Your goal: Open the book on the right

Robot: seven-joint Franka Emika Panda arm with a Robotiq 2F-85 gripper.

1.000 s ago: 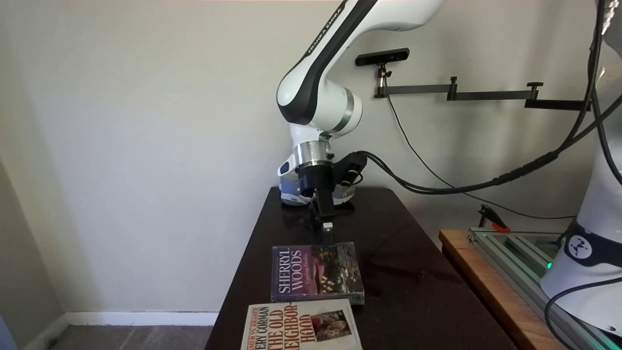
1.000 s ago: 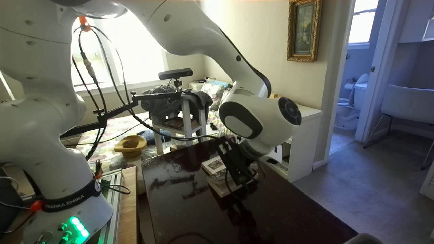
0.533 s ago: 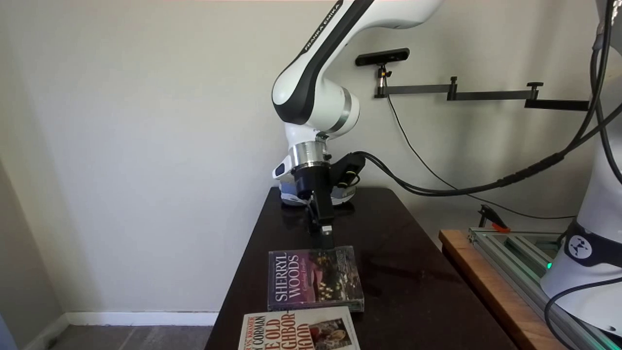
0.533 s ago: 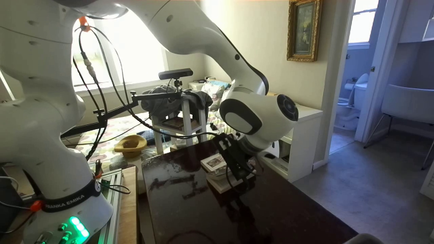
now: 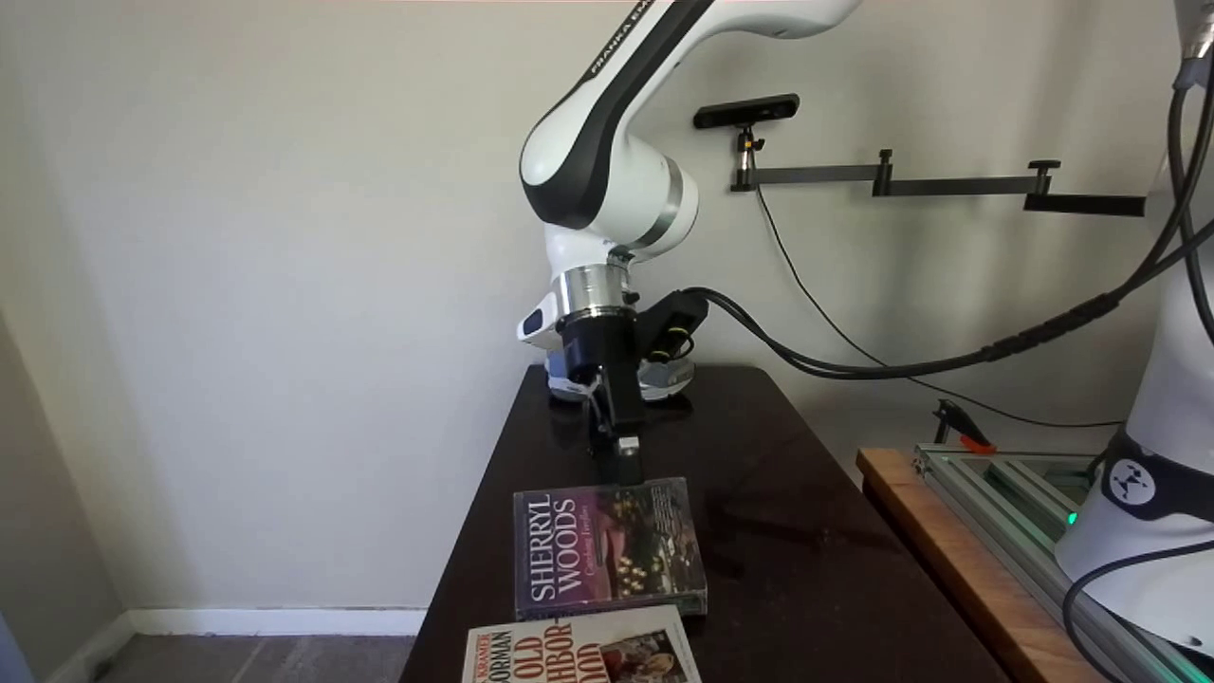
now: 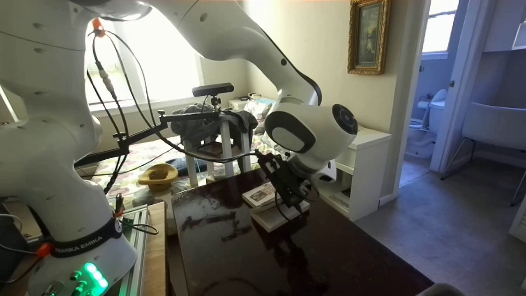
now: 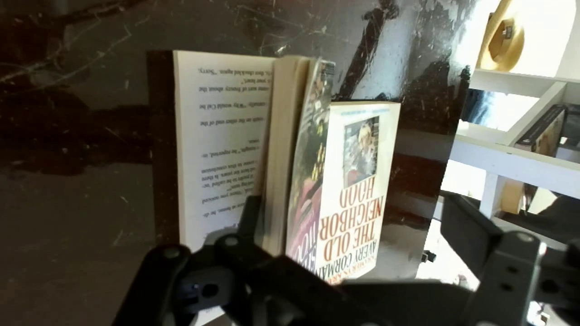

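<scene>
In the wrist view the small book [image 7: 222,136] is left of centre, lying open on the dark table [image 7: 90,194]: a printed page faces up on the left, and the thick part with the picture cover is tilted up beside it. The large book [image 7: 358,203], cream with red letters, is just right of that raised cover, which hides part of it. The gripper [image 7: 350,210] enters from the bottom edge with its jaws spread wide and nothing held; one finger [image 7: 250,220] shows over the page's inner margin, right beside the raised part, and whether it touches cannot be told. In an exterior view the arm [image 5: 607,180] reaches down from the top, and the gripper's tip covers a little of the small book's far edge at lower centre; a whitish thing [image 5: 669,379] is partly hidden behind the gripper, cables [image 5: 910,368] run off to the right edge, and a camera [image 5: 746,112] is mounted at upper right. In an exterior view the gripper blocks part of both books near the centre, with a yellow hat [image 6: 158,176] at centre left, a grey cloth [image 6: 187,128] on a white stool [image 6: 226,139] above the books, a white cabinet [image 6: 372,172] to their right and a framed painting [image 6: 368,39] at upper right.
</scene>
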